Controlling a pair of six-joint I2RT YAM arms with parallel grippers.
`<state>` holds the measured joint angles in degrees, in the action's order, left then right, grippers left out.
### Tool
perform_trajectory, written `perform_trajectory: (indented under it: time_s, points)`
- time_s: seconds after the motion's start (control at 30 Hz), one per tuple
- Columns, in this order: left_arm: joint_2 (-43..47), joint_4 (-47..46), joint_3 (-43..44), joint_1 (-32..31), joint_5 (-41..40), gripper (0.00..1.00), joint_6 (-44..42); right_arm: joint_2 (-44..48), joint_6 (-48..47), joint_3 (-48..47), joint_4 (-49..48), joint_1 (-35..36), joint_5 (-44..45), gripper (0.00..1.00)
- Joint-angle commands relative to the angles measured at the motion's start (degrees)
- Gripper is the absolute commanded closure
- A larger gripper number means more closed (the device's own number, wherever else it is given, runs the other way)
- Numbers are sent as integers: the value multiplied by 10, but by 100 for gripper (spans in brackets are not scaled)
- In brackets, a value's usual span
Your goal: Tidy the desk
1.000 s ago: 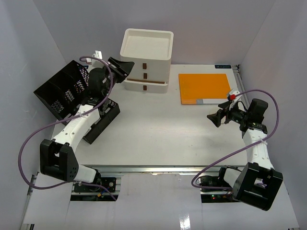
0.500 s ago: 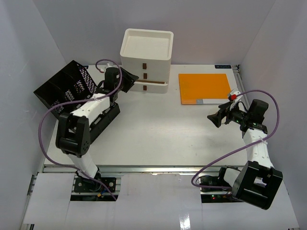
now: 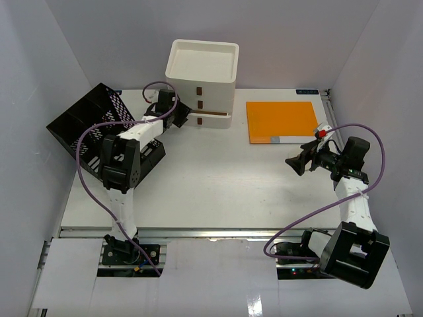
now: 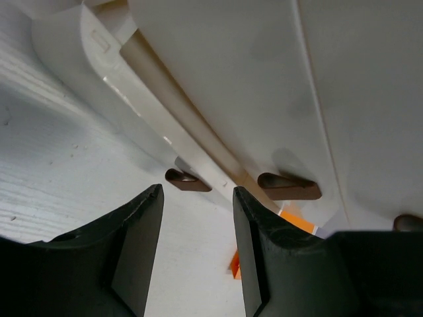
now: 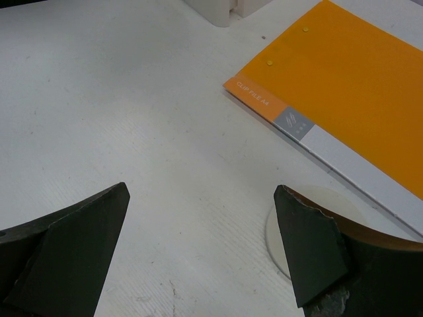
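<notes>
2 fingers spread, the left gripper [image 4: 197,198] faces the brown handle [image 4: 188,180] of the white drawer box's [image 3: 201,72] jutting lowest drawer [image 3: 210,119]; I'd centre on it, pinch, then pull level along the desk [image 3: 218,178] beneath; the right gripper [image 5: 201,198] hangs spread beside the orange folder [image 5: 350,86]

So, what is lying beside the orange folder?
A flat white round disc lies beside the orange folder along its white-striped edge, on the desk. Only part of the disc shows, and anything beneath the folder is covered.
</notes>
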<state>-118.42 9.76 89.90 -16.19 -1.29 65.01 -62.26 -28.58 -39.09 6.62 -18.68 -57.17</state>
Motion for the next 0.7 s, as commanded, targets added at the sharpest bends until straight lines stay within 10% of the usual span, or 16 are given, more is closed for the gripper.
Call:
perform_trajectory:
  time_s: [0.0, 0.67]
  points:
    - [-2, 18, 38, 3, -31, 44, 32, 1, 7, -3, -17, -1, -9, 3]
    - [-85, 94, 125, 4, -68, 46, 59, -9, 3, -2, -15, -3, 0, 3]
